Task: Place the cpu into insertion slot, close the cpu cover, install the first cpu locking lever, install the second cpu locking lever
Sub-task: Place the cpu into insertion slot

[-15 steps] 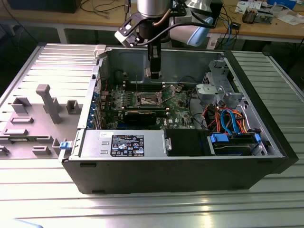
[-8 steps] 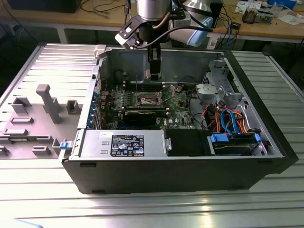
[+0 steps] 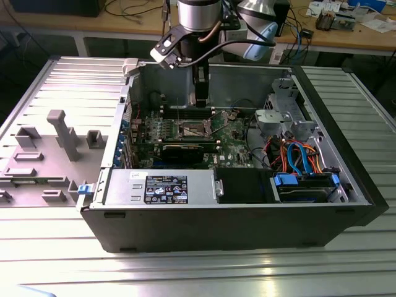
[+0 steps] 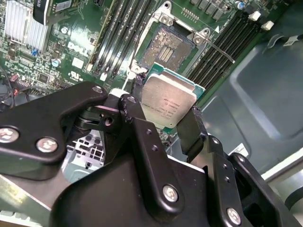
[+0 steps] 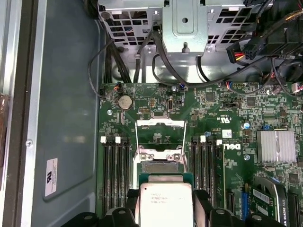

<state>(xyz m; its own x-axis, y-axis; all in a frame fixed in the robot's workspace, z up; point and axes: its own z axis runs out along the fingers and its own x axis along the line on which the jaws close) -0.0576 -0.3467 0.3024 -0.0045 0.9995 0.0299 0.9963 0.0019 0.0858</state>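
In both wrist views my gripper [image 4: 166, 105] [image 5: 164, 201] is shut on the cpu [image 4: 170, 97] [image 5: 165, 208], a flat square chip with a silver-grey top, gripped by two opposite edges. It hangs just above and slightly to one side of the insertion slot [image 4: 165, 46] [image 5: 158, 167], whose tan-gold contact field lies bare. The cpu cover [image 5: 160, 123], a thin silver frame, stands flipped open on the far side of the slot. A thin lever wire [image 4: 222, 51] lies across the memory slots. In the exterior view the gripper [image 3: 200, 102] reaches down into the open computer case over the green motherboard [image 3: 238, 133].
Black memory slots [image 5: 116, 175] flank the slot on both sides. A long black card [image 3: 185, 150], the power supply [image 3: 164, 185], a drive cage [image 3: 303, 185] and coloured cables [image 3: 297, 154] fill the case. A finned heatsink [image 5: 277, 144] sits nearby. A grey fixture tray [image 3: 55, 145] lies outside.
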